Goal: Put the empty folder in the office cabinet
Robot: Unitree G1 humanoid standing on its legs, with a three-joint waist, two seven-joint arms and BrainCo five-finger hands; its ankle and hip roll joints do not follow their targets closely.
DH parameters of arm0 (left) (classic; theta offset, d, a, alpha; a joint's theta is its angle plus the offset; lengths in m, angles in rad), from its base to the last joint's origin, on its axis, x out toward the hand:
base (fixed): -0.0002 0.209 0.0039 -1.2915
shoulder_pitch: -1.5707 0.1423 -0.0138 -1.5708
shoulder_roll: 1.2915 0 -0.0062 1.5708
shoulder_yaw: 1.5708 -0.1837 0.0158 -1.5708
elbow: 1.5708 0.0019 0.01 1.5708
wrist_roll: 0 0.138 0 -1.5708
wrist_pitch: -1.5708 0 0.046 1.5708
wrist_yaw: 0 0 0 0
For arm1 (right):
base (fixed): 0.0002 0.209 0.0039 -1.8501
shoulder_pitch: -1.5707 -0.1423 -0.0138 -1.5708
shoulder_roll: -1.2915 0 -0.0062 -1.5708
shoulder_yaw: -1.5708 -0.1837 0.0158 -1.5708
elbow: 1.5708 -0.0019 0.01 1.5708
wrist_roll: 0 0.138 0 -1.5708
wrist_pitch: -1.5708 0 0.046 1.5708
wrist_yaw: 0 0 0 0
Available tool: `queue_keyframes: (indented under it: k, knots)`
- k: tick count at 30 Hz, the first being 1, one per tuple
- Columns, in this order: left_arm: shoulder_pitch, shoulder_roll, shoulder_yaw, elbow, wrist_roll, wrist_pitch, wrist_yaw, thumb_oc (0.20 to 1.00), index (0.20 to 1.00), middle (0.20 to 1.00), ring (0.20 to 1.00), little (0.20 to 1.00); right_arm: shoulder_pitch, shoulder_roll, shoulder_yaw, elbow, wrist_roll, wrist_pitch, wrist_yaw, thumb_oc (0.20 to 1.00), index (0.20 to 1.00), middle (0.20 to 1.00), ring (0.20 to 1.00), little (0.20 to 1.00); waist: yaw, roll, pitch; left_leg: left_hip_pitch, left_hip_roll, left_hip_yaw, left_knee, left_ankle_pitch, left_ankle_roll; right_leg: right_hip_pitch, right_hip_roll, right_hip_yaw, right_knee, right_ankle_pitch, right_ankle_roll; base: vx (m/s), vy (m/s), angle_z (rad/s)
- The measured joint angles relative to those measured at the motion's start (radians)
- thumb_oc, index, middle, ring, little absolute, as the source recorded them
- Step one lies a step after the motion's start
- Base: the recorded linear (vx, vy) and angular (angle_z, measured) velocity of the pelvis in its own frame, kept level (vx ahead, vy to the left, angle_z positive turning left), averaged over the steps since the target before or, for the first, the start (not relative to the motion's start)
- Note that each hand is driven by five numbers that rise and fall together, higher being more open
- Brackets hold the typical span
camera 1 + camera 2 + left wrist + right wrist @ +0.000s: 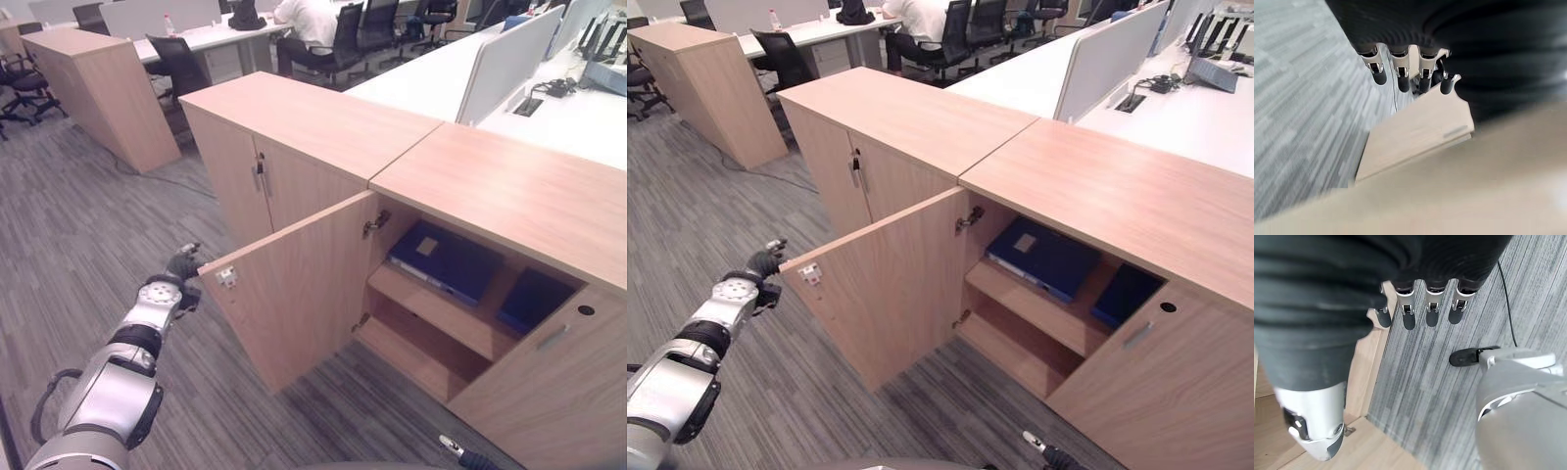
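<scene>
You're looking at a light wood-grain cabinet (490,186), its door (294,294) the same tone. The folder (443,259) on the upper shelf is dark blue with a pale label; a 2nd dark blue folder (534,299) lies beside it. The carpet (69,245) is grey, streaked. Left hand (183,264): dark cover; silver fingers (1400,73), black tips.

Office; desks (220,39), swivel chairs (181,61), cabinets (294,147)

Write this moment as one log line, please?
left hand: open, at edge of open cabinet door | right hand: open, idle over floor | blue folder: on upper shelf
</scene>
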Motion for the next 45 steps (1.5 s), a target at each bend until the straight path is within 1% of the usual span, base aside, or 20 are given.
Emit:
queue_keyframes:
  k: [2,3,7,8,11,13,16,17,19,20,21,22,24,26,29,31,34,39,43,45]
  knots:
    - [-0.001,-0.02,-0.003,-0.003,-0.001,0.0,-0.001,1.0,1.0,1.0,1.0,1.0,-0.001,0.001,0.0,0.0,0.009,0.0,-0.001,1.0,1.0,1.0,1.0,1.0,0.0,0.0,0.0,0.0,0.0,0.0,0.0,0.0,0.0,0.0,0.0,0.0,0.0,0.0,0.0,0.0,0.0,0.0]
    - [-0.001,-0.045,-0.021,-0.011,0.0,0.001,0.005,1.0,1.0,1.0,1.0,1.0,0.0,0.003,-0.001,0.0,0.009,-0.001,-0.003,1.0,1.0,1.0,1.0,1.0,-0.001,-0.001,-0.001,0.0,0.0,0.0,0.0,0.0,0.0,0.0,0.0,0.0,0.0,0.0,0.0,0.0,0.0,0.0]
    - [0.002,-0.059,-0.056,-0.051,0.001,0.004,0.015,1.0,1.0,1.0,1.0,1.0,-0.001,0.007,0.0,0.0,0.009,0.001,-0.007,1.0,1.0,1.0,1.0,1.0,0.017,-0.002,-0.001,-0.003,-0.003,-0.003,0.0,0.0,0.0,0.0,0.001,-0.001,0.005,0.003,0.001,-0.01,-0.002,0.03]
    - [0.03,-0.063,-0.071,-0.119,0.0,0.005,0.013,1.0,1.0,1.0,1.0,1.0,-0.007,0.008,0.0,0.0,0.009,0.001,-0.008,1.0,1.0,1.0,1.0,1.0,0.019,-0.003,-0.001,-0.004,-0.005,-0.007,0.0,0.0,0.001,0.001,-0.001,-0.005,0.005,0.003,0.002,-0.02,-0.006,0.09]
    - [0.104,-0.091,-0.066,-0.228,-0.043,0.011,0.032,1.0,1.0,1.0,1.0,1.0,-0.008,0.009,0.0,-0.001,0.009,0.001,-0.009,1.0,1.0,1.0,1.0,1.0,0.033,-0.005,0.0,-0.005,-0.007,-0.012,0.0,0.0,0.001,0.004,-0.01,-0.014,0.005,0.003,0.003,-0.02,-0.003,0.08]
    - [0.171,-0.13,-0.067,-0.309,-0.08,0.013,0.031,1.0,1.0,1.0,1.0,1.0,-0.008,0.01,-0.003,0.001,0.009,0.001,-0.011,1.0,1.0,1.0,1.0,1.0,0.047,-0.007,0.001,-0.01,-0.013,-0.024,0.0,0.0,0.001,0.007,-0.015,-0.022,0.005,0.004,0.004,-0.01,0.001,0.15]
    - [0.263,-0.168,-0.109,-0.399,-0.11,0.013,-0.02,1.0,1.0,1.0,1.0,1.0,-0.027,0.026,-0.004,0.001,0.009,0.001,-0.011,1.0,1.0,1.0,1.0,1.0,0.05,-0.014,0.005,-0.01,-0.019,-0.028,0.0,-0.002,0.005,0.009,-0.017,-0.025,0.004,0.006,0.007,-0.01,0.0,0.07]
    - [0.281,-0.186,-0.161,-0.413,-0.121,0.015,-0.064,1.0,1.0,1.0,1.0,1.0,-0.035,0.033,-0.005,0.002,0.009,0.001,-0.01,1.0,1.0,1.0,1.0,1.0,0.051,-0.018,0.007,-0.011,-0.021,-0.028,0.0,-0.003,0.006,0.008,-0.02,-0.026,0.004,0.006,0.009,0.0,0.0,0.0]
    - [0.339,-0.195,-0.199,-0.502,-0.156,0.014,-0.1,1.0,1.0,1.0,1.0,1.0,-0.041,0.044,-0.006,0.003,0.008,0.001,-0.012,1.0,1.0,1.0,1.0,1.0,0.052,-0.024,0.011,-0.015,-0.027,-0.028,0.0,-0.005,0.009,0.004,-0.03,-0.026,0.003,0.008,0.013,0.0,0.0,0.0]
    - [0.346,-0.217,-0.244,-0.52,-0.171,0.015,-0.133,1.0,1.0,1.0,1.0,1.0,-0.044,0.047,-0.005,0.006,0.008,0.002,-0.012,1.0,1.0,1.0,1.0,1.0,0.051,-0.027,0.012,-0.021,-0.031,-0.028,0.0,-0.005,0.01,-0.002,-0.034,-0.027,0.0,0.008,0.015,-0.02,-0.011,0.03]
    - [0.363,-0.22,-0.291,-0.593,-0.199,0.027,-0.155,1.0,1.0,1.0,1.0,1.0,-0.05,0.049,-0.005,0.005,0.007,0.001,-0.013,1.0,1.0,1.0,1.0,1.0,0.044,-0.033,0.021,-0.028,-0.035,-0.028,0.0,-0.002,0.015,-0.009,-0.039,-0.027,0.0,0.011,0.019,-0.03,-0.02,0.0]
    - [0.381,-0.222,-0.309,-0.654,-0.22,0.031,-0.157,1.0,1.0,1.0,1.0,1.0,-0.053,0.049,-0.005,0.005,0.007,0.001,-0.013,1.0,1.0,1.0,1.0,1.0,0.042,-0.037,0.03,-0.031,-0.037,-0.028,0.0,-0.002,0.016,-0.013,-0.042,-0.027,0.0,0.012,0.021,-0.02,-0.022,-0.03]
    - [0.389,-0.224,-0.335,-0.722,-0.241,0.039,-0.165,1.0,1.0,1.0,1.0,1.0,-0.052,0.05,-0.005,0.006,0.006,0.001,-0.018,1.0,1.0,1.0,1.0,1.0,0.039,-0.046,0.04,-0.038,-0.038,-0.027,0.0,0.0,0.019,-0.021,-0.043,-0.027,0.0,0.014,0.023,-0.01,-0.011,-0.02]
    - [0.387,-0.213,-0.35,-0.8,-0.276,0.039,-0.203,1.0,1.0,1.0,1.0,1.0,-0.051,0.052,-0.005,0.011,0.004,0.001,-0.021,1.0,1.0,1.0,1.0,1.0,0.031,-0.054,0.046,-0.037,-0.038,-0.027,0.0,0.0,0.019,-0.021,-0.043,-0.027,0.0,0.014,0.023,0.0,0.0,0.0]
    - [0.378,-0.203,-0.357,-0.897,-0.315,0.032,-0.262,1.0,1.0,1.0,1.0,1.0,-0.055,0.054,-0.005,0.013,-0.002,0.0,-0.021,1.0,1.0,1.0,1.0,1.0,0.011,-0.052,0.049,-0.036,-0.038,-0.026,0.0,0.0,0.019,-0.02,-0.041,-0.027,0.0,0.014,0.023,0.0,0.0,0.0]
    - [0.364,-0.216,-0.357,-0.899,-0.316,0.031,-0.272,1.0,1.0,1.0,1.0,1.0,-0.056,0.055,-0.005,0.014,-0.002,0.0,-0.02,1.0,1.0,1.0,1.0,1.0,0.007,-0.044,0.054,-0.035,-0.037,-0.026,0.0,0.0,0.019,-0.02,-0.039,-0.027,0.0,0.014,0.023,0.0,0.0,0.0]
    - [0.365,-0.208,-0.357,-0.903,-0.316,0.032,-0.28,1.0,1.0,1.0,1.0,1.0,-0.056,0.06,-0.003,0.023,-0.002,0.0,-0.02,1.0,1.0,1.0,1.0,1.0,-0.001,-0.036,0.058,-0.035,-0.033,-0.026,0.0,0.0,0.019,-0.019,-0.03,-0.025,0.0,0.014,0.023,0.0,-0.012,0.0]
    - [0.365,-0.216,-0.354,-0.891,-0.317,0.033,-0.278,1.0,1.0,1.0,1.0,1.0,-0.069,0.078,0.003,0.035,-0.002,-0.001,-0.021,1.0,1.0,1.0,1.0,1.0,-0.011,-0.036,0.059,-0.032,-0.027,-0.015,0.0,0.0,0.019,-0.023,-0.025,-0.016,0.0,0.014,0.022,-0.02,-0.054,-0.06]
    - [0.369,-0.239,-0.326,-0.809,-0.35,0.033,-0.26,1.0,1.0,1.0,1.0,1.0,-0.077,0.088,0.006,0.032,-0.001,-0.004,-0.023,1.0,1.0,1.0,1.0,1.0,-0.019,-0.038,0.058,-0.028,-0.011,0.023,0.0,-0.002,0.014,-0.039,-0.014,0.009,-0.001,0.011,0.023,-0.02,-0.125,-0.27]
    - [0.393,-0.255,-0.268,-0.763,-0.364,0.034,-0.236,1.0,1.0,1.0,1.0,1.0,-0.074,0.092,0.005,0.032,0.0,-0.004,-0.026,1.0,1.0,1.0,1.0,1.0,-0.017,-0.045,0.056,-0.024,0.002,0.039,0.0,-0.001,0.009,-0.047,-0.004,0.028,-0.001,0.007,0.018,-0.02,-0.141,-0.28]
